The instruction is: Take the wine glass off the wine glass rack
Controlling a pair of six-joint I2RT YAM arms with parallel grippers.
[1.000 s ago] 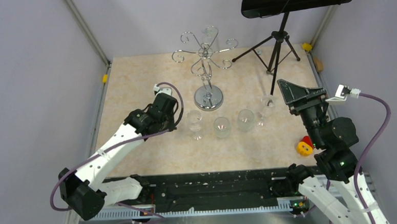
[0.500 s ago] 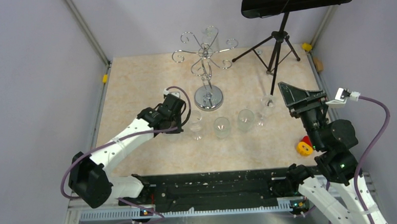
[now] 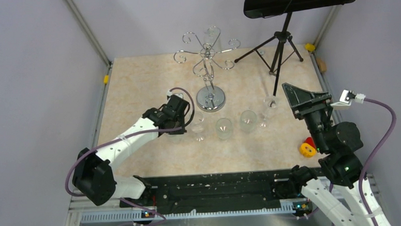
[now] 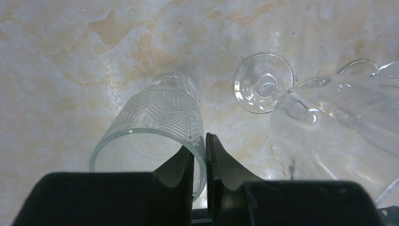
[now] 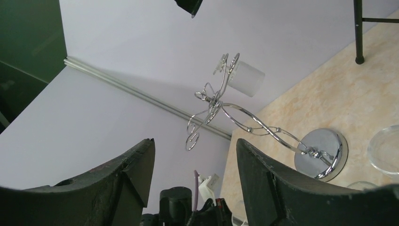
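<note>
Chrome wine glass rack (image 3: 210,98) stands toward the far edge of the desk (image 3: 135,85), about midway between the far corners. One frosted wine glass (image 5: 245,80) hangs among the curled arms at its top. As far as I can judge, the glass's long axis runs up and down, so it should come free with a lift and a slide along the wire.

From my left pincer (image 4: 200,151) the glass lies higher up and toward the far edge. That pincer sits low over the desk, just on the near side of the rack's base. It is narrowed to a slit and pinches the rim wall of a cut-pattern tumbler (image 4: 150,117), one finger inside and one outside.

My right pincer (image 5: 194,146), raised near the right edge, is spread wide and holds nothing, with the rack framed between its fingers. The left pincer is nearer but occupied, so I judge the right one is free for the reach.
</note>
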